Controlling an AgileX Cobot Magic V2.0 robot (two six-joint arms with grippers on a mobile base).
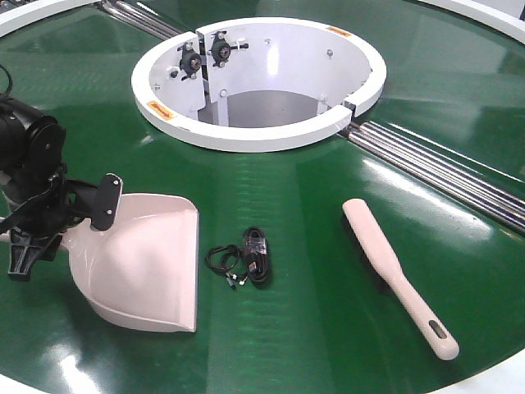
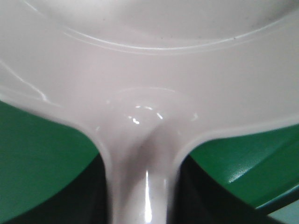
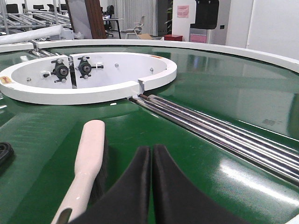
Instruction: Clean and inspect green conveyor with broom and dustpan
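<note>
The green conveyor (image 1: 312, 205) fills the front view. On its left part lies the pale pink dustpan (image 1: 143, 267), mouth towards the right. My left gripper (image 1: 78, 217) is shut on its handle. The left wrist view shows that handle (image 2: 142, 196) between two dark fingers (image 2: 93, 196), with the pan's back (image 2: 154, 56) above and the belt (image 2: 37, 154) beneath. The broom (image 1: 394, 275) lies flat at the right, bristles down, slotted handle end nearest the front edge. My right gripper (image 3: 152, 156) is shut and empty outside the front view, pointing level across the belt (image 3: 224, 93).
A small bundle of black cable (image 1: 246, 258) lies on the belt between dustpan and broom. The white ring (image 1: 258, 131) around the central opening is behind them. Steel roller strips (image 1: 443, 172) run out to the right. The conveyor's white outer rim (image 1: 509, 373) is near the broom handle.
</note>
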